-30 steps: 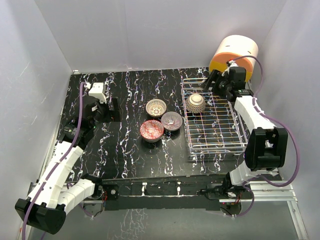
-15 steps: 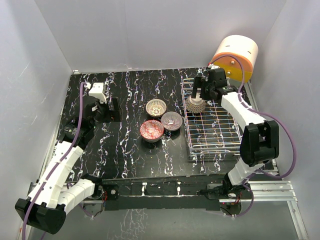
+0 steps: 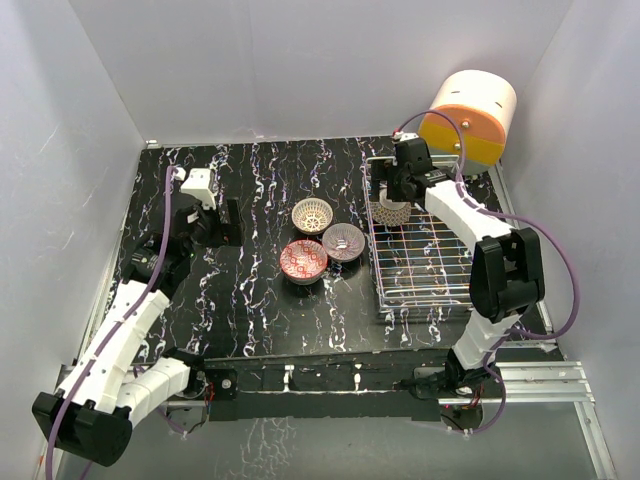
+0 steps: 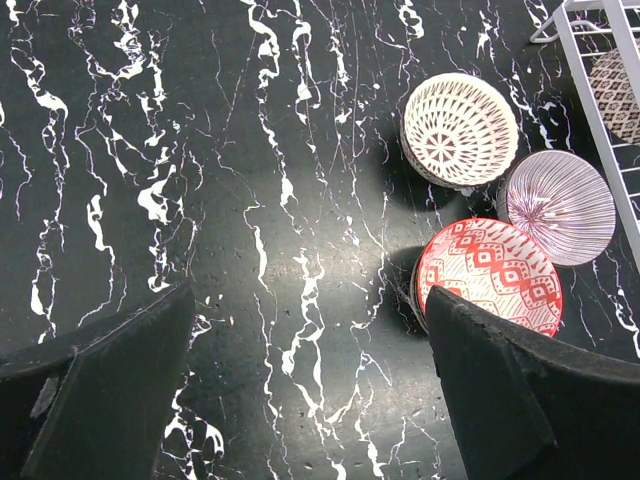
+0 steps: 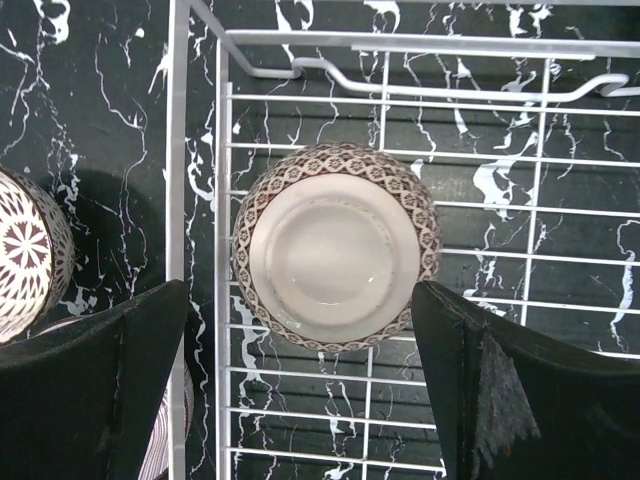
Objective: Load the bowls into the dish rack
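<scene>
Right gripper (image 5: 300,320): fingers spread wide and holding nothing. Looking down between them I see one bowl (image 5: 335,248) sitting upside down, foot ring up, inside the rack (image 5: 178,150), tucked against the rail by my left finger. Can't tell how high above it I'm hanging.

Left gripper (image 4: 310,330): fingers wide apart too, only bare table (image 4: 200,150) between them. The red bowl (image 4: 488,275) sits just off the right fingertip, with the striped bowl (image 4: 558,207) right next to it. The lattice bowl (image 4: 460,130) is a bit further out, and all three are upright.
</scene>
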Robot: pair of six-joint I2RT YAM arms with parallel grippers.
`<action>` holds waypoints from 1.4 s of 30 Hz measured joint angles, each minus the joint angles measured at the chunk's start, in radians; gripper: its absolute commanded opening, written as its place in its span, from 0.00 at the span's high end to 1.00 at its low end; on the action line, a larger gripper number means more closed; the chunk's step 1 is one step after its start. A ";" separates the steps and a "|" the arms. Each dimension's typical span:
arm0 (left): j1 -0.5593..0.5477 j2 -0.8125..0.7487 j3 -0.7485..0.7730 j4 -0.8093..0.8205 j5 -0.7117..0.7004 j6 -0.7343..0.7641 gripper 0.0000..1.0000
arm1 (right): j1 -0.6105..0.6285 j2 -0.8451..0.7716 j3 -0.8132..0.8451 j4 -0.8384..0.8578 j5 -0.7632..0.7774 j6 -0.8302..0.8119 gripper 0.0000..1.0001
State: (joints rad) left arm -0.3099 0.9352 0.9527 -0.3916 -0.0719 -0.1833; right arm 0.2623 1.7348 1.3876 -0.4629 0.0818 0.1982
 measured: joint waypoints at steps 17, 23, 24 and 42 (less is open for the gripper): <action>0.000 0.017 0.000 0.002 -0.018 0.009 0.03 | 0.010 0.071 0.017 0.001 0.058 -0.013 0.21; 0.000 0.019 -0.001 0.002 -0.018 0.009 0.03 | 0.010 0.071 0.017 0.003 0.079 -0.014 0.30; 0.000 0.019 -0.001 0.002 -0.018 0.009 0.03 | 0.010 0.071 0.017 0.003 0.081 -0.014 0.36; 0.000 0.019 -0.005 0.002 -0.019 0.009 0.03 | -0.026 0.071 0.017 0.032 0.154 -0.012 0.54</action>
State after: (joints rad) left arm -0.3099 0.9539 0.9478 -0.3897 -0.0910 -0.1745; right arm 0.2367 1.8057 1.4048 -0.4305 0.2356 0.1860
